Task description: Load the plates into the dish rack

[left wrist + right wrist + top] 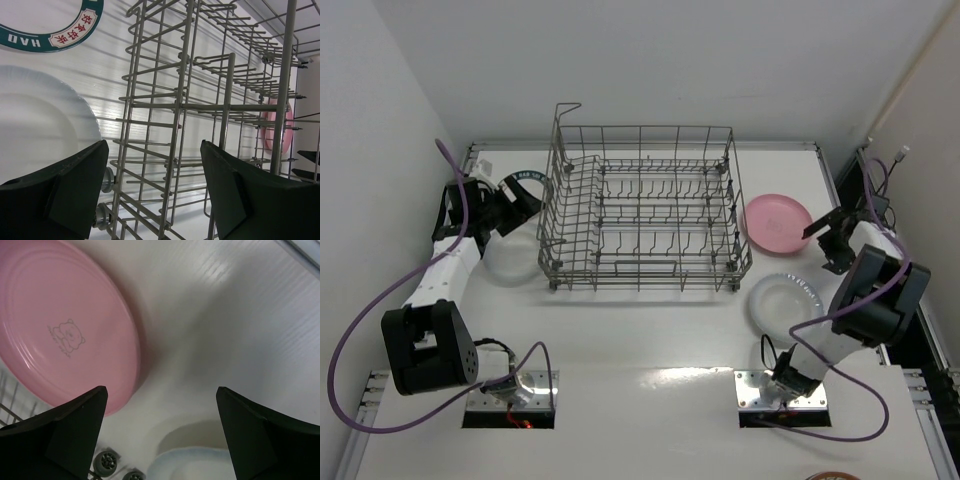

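White table [650, 330] carries dish rack [642, 210], plates [777, 222] flat alongside.

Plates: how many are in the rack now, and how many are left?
None yet: the dish rack holds no plates. The left hand and right hand are open and carry nothing. Left to load, all on the table: the pink plate, the right whitish plate, the left whitish plate, the lettered plate.

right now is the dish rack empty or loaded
Empty: the dish rack shows only bare tines; the pink plate lies flat outside, to its right.
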Available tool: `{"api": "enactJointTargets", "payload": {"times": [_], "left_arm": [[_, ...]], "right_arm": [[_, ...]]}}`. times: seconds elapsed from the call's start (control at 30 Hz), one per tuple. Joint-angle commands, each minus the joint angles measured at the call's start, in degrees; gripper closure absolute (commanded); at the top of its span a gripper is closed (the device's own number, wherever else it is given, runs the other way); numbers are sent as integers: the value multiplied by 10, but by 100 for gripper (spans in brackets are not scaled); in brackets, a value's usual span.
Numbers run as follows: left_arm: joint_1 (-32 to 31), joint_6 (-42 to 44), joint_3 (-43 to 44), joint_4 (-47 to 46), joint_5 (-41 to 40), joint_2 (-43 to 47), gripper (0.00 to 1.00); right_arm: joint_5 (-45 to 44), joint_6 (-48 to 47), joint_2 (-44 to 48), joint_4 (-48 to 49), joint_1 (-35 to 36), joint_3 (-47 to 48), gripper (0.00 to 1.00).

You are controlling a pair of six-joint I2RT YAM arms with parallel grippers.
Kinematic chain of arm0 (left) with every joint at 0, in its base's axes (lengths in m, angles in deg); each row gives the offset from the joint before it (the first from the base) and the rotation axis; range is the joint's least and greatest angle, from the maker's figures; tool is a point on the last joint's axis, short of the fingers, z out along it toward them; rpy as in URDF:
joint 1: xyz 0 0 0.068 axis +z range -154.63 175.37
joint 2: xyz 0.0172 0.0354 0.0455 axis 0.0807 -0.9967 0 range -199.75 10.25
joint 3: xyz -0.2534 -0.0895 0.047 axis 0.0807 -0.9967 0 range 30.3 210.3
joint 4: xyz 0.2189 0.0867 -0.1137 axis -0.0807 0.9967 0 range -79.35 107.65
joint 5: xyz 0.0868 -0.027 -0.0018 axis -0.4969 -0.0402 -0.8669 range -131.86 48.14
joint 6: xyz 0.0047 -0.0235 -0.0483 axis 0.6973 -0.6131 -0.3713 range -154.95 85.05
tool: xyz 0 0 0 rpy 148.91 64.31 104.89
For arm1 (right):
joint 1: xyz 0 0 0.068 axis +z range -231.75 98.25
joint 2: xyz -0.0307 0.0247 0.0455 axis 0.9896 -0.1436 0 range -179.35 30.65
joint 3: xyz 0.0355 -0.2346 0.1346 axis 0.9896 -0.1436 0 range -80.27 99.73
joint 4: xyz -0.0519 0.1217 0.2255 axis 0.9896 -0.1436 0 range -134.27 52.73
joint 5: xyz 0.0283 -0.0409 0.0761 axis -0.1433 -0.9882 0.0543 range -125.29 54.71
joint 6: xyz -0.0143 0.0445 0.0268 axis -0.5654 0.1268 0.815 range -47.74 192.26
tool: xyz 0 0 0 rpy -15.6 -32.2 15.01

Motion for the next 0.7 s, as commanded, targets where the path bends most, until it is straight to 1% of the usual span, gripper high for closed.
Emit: {"api": "enactJointTargets", "payload": {"times": [0.0,0.1,0.13,0.2,0.37,0.4,0.43,0.47,0.53,0.57,0.67], "left_arm": [[-3,-7,-3,-31,25,4,28],[-3,-7,-3,-31,36,4,28],[-3,-7,-3,-31,36,4,28],[-3,-12,-3,-31,41,4,28],[-3,-13,-8,-36,53,4,28],[-3,-18,-8,-36,53,4,28],[-3,-18,-8,-36,53,4,28],[-3,-18,-8,-41,59,4,28],[-3,-18,-8,-41,59,4,28],[-3,-18,-8,-41,64,-1,28],[-3,-18,-8,-41,70,-1,28]], "right_arm": [[79,2,-33,65,-10,-1,13],[96,2,-74,65,-22,8,19],[112,9,-81,79,-22,8,21],[126,14,-99,92,-22,8,23],[126,39,-143,82,-11,51,23],[137,45,-148,82,-10,51,25],[137,45,-154,82,-10,64,28],[137,51,-162,82,-10,70,35],[146,51,-175,82,-5,88,41],[146,51,-181,68,-5,96,43],[146,51,-196,62,-5,108,63]]}}
